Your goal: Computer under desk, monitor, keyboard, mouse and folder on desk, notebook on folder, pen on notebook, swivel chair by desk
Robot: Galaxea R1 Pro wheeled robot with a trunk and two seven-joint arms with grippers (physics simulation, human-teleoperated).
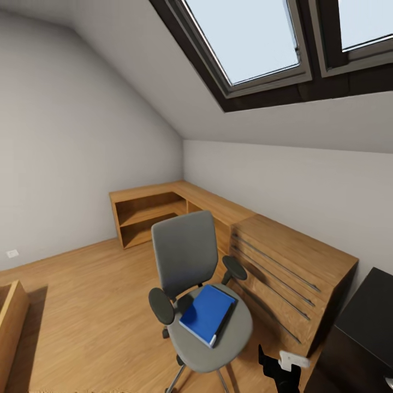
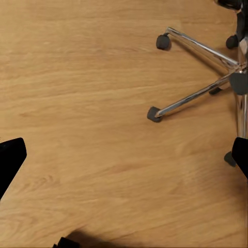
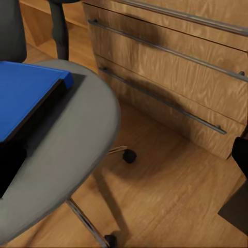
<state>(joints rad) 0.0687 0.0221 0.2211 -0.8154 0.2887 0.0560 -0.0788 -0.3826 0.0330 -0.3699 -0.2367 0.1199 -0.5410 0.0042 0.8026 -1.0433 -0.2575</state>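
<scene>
Blue against the grey seat, the folder lies flat on the chair, with a thin dark slab just under it that may be the notebook, though I cannot tell for sure; its long axis runs from the backrest side obliquely toward the front edge of the seat. In the right wrist view the folder is close, just across the seat edge from the right pincer, whose dark fingertips stand far apart at the two borders of the picture, so I judge it released and holding nothing. The left pincer looks down on the wooden floor beside the chrome base; its tips are also spread wide, with nothing between them. The right arm is therefore the nearer one, and the black tabletop waits on that same side, beyond the wooden chest.
</scene>
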